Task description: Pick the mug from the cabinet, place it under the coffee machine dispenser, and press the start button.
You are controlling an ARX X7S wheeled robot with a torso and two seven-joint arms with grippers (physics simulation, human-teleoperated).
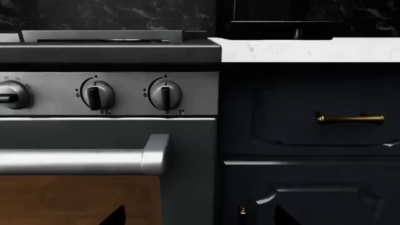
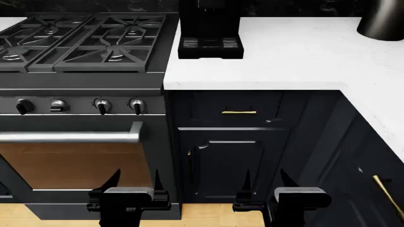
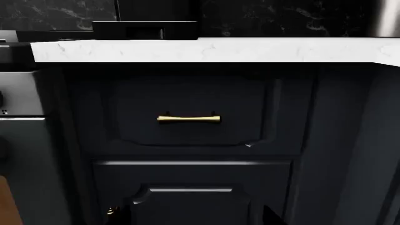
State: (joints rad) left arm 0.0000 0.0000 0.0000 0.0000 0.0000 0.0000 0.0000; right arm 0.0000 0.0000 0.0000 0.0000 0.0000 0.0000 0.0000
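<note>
Both arms hang low before the dark cabinet front. The left pincer (image 2: pixel 134 182) and right pincer (image 2: pixel 264 182) each stand spread, pinching nothing. The coffee machine (image 2: pixel 210 28) sits at the back of the white worktop (image 2: pixel 284 56), just beside the stove (image 2: pixel 82 47); its dispenser seems cut off above. The cabinet door (image 2: pixel 227 165) is closed under the brass-handled drawer (image 2: pixel 239 112); I see no mug.

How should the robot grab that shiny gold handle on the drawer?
Probably by the middle of the gold handle, coming straight from the front. It is a thin bar lying sideways and seems to stand off the drawer front. So the open right gripper should put one finger above it and one below.
</note>
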